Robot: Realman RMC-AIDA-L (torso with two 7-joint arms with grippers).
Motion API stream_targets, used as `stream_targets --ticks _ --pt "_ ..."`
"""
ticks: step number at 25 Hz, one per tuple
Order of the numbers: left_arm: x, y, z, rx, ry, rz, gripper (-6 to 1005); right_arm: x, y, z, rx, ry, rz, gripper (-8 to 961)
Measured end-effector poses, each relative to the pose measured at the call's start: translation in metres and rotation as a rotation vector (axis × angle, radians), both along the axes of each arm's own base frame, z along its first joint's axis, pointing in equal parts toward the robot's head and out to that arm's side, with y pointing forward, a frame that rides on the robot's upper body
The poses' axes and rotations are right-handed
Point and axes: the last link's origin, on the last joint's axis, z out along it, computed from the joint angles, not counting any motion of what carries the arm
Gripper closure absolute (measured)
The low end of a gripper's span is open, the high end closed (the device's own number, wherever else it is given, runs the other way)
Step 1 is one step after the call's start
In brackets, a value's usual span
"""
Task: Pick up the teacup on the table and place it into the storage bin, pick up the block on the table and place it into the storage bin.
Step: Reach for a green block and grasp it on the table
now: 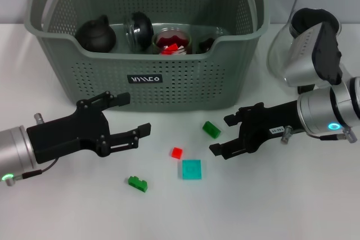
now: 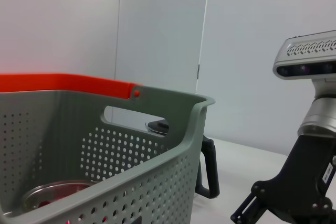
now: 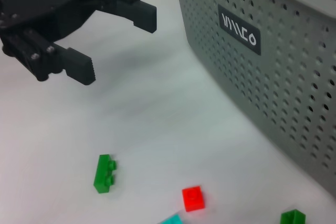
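We see both arms low over the white table (image 1: pixel 292 206), in front of the grey-green perforated plastic storage bin (image 1: pixel 185 82). Our left gripper (image 1: pixel 133 116) and right gripper (image 1: pixel 223 135) each hold jaws spread, gripping nothing, flanking four loose toy blocks: a small red square block (image 1: pixel 176 152), a flat teal square block (image 1: pixel 191 169), a dark green block (image 1: pixel 211 129) just beside the right fingertips, and a green two-stud brick (image 1: pixel 137 183) whose long axis slants across the table. We judge the open jaws readied for a block pickup. Dark round teaware (image 1: pixel 95 34) and a glass cup (image 1: pixel 171 40) already sit inside the bin.
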Motion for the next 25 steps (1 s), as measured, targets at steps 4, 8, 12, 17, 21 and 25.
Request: stream_targets --ticks 4,8,12,17,21,25 --pt "0.0 0.0 0.0 0.0 0.0 0.0 159 0.0 0.005 -0.003 0.028 -0.015 0.005 27" --pt "0.0 0.0 0.0 0.0 0.0 -0.001 159 -0.001 0.01 -0.005 0.058 -0.026 0.01 28" --pt "0.001 0.0 0.0 -0.001 -0.001 -0.002 159 -0.003 0.013 -0.008 0.074 -0.032 0.014 33" --pt "0.001 0.0 -0.001 -0.002 -0.003 -0.004 159 -0.007 0.017 -0.013 0.081 -0.045 0.019 46" --pt "0.002 0.0 -0.001 -0.003 -0.005 -0.006 159 -0.009 0.019 -0.015 0.088 -0.058 0.025 53" --pt "0.002 0.0 -0.001 -0.005 -0.007 -0.008 159 -0.01 0.02 -0.019 0.095 -0.074 0.028 59"
